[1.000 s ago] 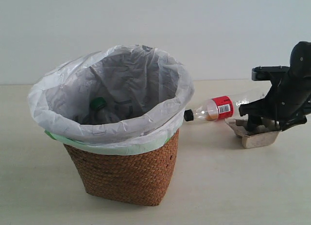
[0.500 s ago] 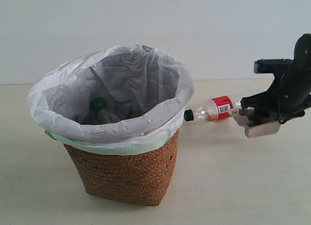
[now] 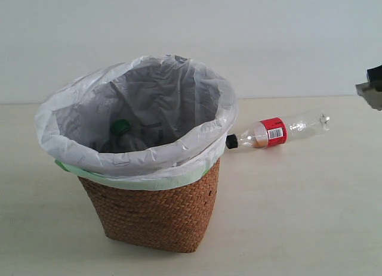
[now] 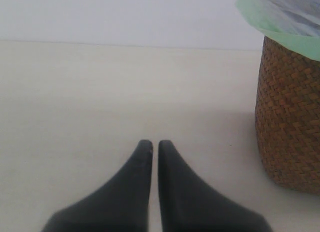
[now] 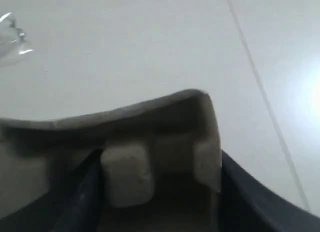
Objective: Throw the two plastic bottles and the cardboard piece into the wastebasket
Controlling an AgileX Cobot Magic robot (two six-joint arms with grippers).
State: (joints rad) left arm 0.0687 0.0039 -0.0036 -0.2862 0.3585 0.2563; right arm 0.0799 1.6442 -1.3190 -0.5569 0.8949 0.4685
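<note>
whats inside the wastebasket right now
The wastebasket holds the green-capped bottle; only its cap and shoulder show over the near fold of the bag. The basket's bottom is hidden.

One bottle in the wastebasket [image 3: 152, 210], one lying on the table [image 3: 286, 216], the cardboard piece [image 5: 165, 137] held in the air.

The wastebasket is brown woven wicker, tapered and upright, with a translucent white bag [image 3: 149, 154] folded over its rim and a green edge below the fold. Inside it, the green-capped bottle [image 3: 121, 127] shows only its cap and a little clear body against the bag. The red-labelled bottle [image 3: 277, 132] is clear and lies on its side, with its black cap just beside the bag's fold and its base pointing away to the right. The cardboard piece is grey-beige moulded pulp with raised bumps, gripped clear of the table in the right claw [image 5: 160, 159]. Only a corner of it shows at the exterior view's right edge.
</note>
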